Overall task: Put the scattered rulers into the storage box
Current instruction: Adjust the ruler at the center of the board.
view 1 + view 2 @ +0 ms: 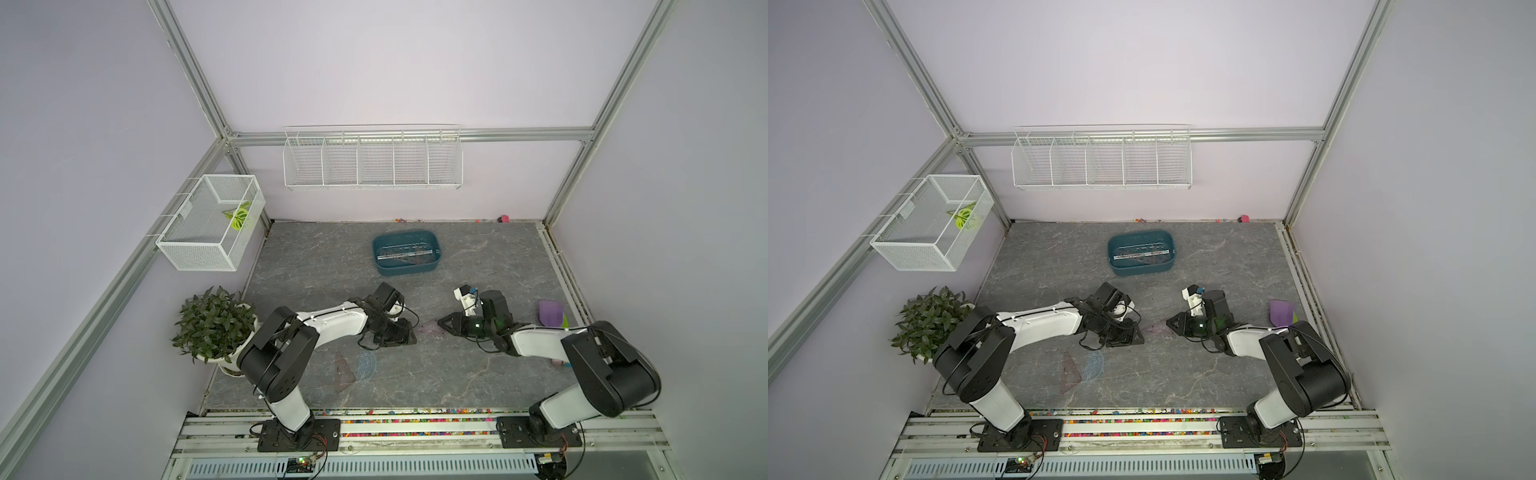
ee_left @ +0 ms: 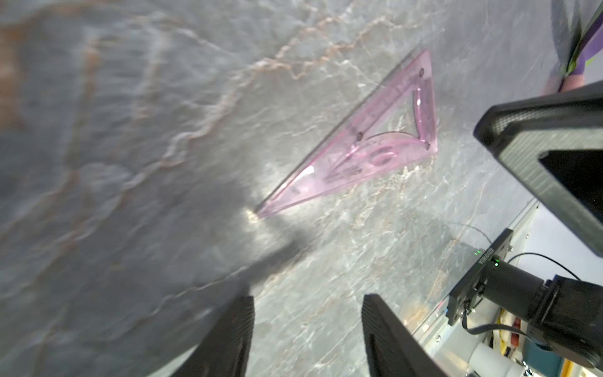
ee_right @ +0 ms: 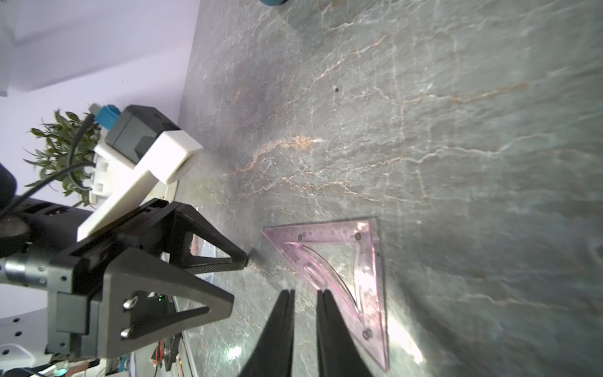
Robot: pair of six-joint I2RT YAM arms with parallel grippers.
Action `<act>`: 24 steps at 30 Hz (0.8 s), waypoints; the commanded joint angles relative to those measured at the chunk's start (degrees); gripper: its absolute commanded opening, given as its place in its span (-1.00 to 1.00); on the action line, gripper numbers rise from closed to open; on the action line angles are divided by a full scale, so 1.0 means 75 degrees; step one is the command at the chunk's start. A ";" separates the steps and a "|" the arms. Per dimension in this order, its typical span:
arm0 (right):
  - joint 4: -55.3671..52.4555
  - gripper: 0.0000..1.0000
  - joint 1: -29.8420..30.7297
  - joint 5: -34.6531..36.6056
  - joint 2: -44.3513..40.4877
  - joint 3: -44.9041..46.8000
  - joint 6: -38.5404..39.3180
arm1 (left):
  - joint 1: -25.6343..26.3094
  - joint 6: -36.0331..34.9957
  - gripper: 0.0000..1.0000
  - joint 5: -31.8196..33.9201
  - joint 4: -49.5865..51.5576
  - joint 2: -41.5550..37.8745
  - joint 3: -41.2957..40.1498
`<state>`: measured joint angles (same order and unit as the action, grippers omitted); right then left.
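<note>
Transparent pink plastic triangle [image 2: 326, 176] with a printed scale and curved cut-out, lying flat on grey marbled tabletop [image 1: 478, 257] between both grippers. Left gripper [image 2: 306, 300] fingers spread wide, empty. Right gripper [image 3: 306, 292] fingers narrowly parted beside the triangle's edge, pinching nothing.

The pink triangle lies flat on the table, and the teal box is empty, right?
No: the teal box is not empty. A top view shows rulers lying in it. The pink triangle does lie flat on the table.
</note>
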<state>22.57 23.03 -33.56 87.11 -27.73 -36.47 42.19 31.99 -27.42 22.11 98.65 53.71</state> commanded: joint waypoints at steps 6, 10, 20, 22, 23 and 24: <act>-0.0705 -0.56 -0.0199 0.0263 0.0329 0.0069 0.0433 | -0.0032 -0.0526 0.17 -0.0147 0.0186 0.1341 0.0860; -0.0380 -0.56 -0.0198 0.0099 0.0725 0.0051 0.0316 | -0.0163 -0.0576 0.17 -0.0297 -0.0030 0.1662 0.0980; -0.0196 -0.57 -0.0199 0.0044 0.1108 -0.0116 0.0175 | -0.0563 -0.0643 0.16 -0.0495 -0.0343 0.2124 0.1207; -0.0182 -0.58 -0.0197 0.0034 0.1174 -0.0150 0.0141 | -0.0586 -0.0642 0.16 -0.0548 -0.0390 0.2183 0.1229; -0.0155 -0.58 -0.0205 -0.0001 0.1225 -0.0181 0.0114 | -0.0597 -0.0641 0.16 -0.0590 -0.0415 0.2220 0.1240; -0.0144 -0.58 -0.0196 -0.0019 0.1268 -0.0211 0.0089 | -0.0616 -0.0661 0.17 -0.0604 -0.0421 0.2249 0.1252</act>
<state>23.22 21.69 -34.70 94.43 -29.10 -35.14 38.13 29.12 -37.69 16.10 111.04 64.69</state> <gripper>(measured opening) 0.212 0.581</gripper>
